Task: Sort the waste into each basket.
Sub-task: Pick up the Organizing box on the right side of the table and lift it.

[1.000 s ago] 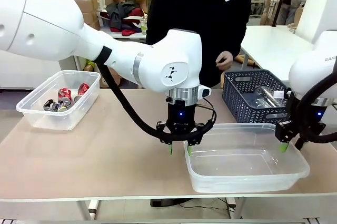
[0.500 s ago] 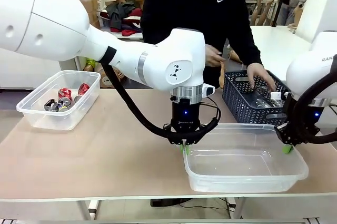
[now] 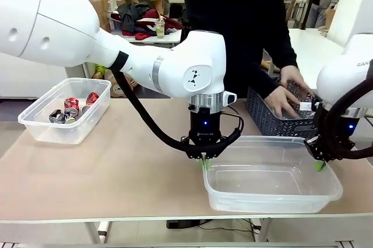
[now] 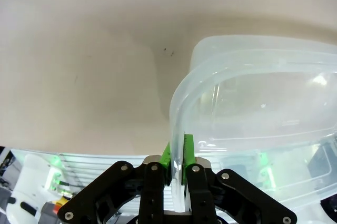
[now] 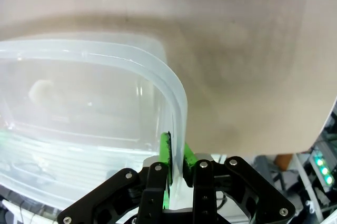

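Jaws pinched on the tub (image 3: 268,200) rim at both ends, left gripper (image 3: 204,164) and right gripper (image 3: 318,166) alike. Best to move both together and level, or the thin plastic could twist.

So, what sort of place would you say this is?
Probably a robotics lab: left pincer and right pincer clamp a clear tub on a worktable, and a cluttered table stands behind the person.
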